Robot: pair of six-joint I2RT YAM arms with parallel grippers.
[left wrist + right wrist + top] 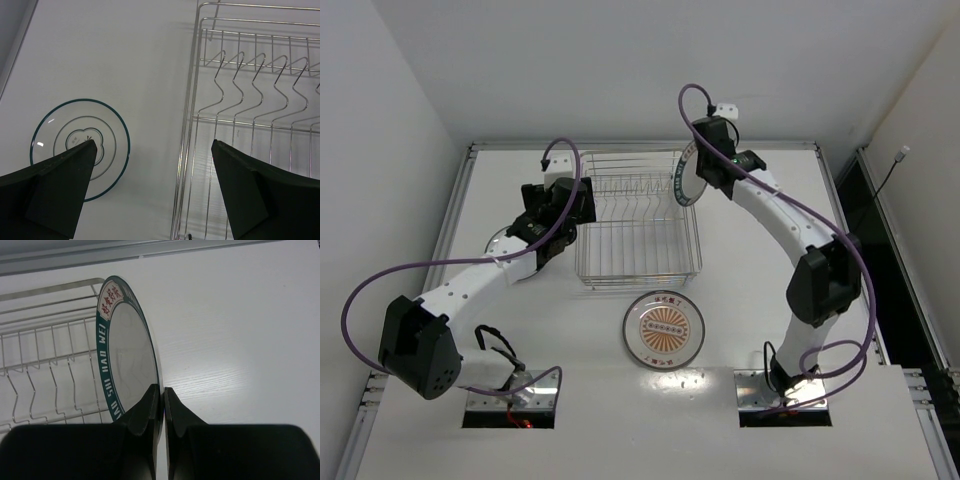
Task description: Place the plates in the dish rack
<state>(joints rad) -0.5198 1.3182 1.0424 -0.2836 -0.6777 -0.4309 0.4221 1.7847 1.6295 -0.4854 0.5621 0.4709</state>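
The silver wire dish rack stands mid-table and holds no plates. My right gripper is shut on the edge of a white plate with a dark teal lettered rim band. It holds the plate upright on edge above the rack's far right corner. The orange-brown patterned plate lies flat on the table in front of the rack. A third plate with a thin teal rim lies flat left of the rack, partly under my left arm. My left gripper is open and empty above the table, between that plate and the rack's left wall.
The table's back rail runs just behind the rack. White walls close in on the left and the back. Purple cables loop over both arms. A dark gap runs along the table's right edge.
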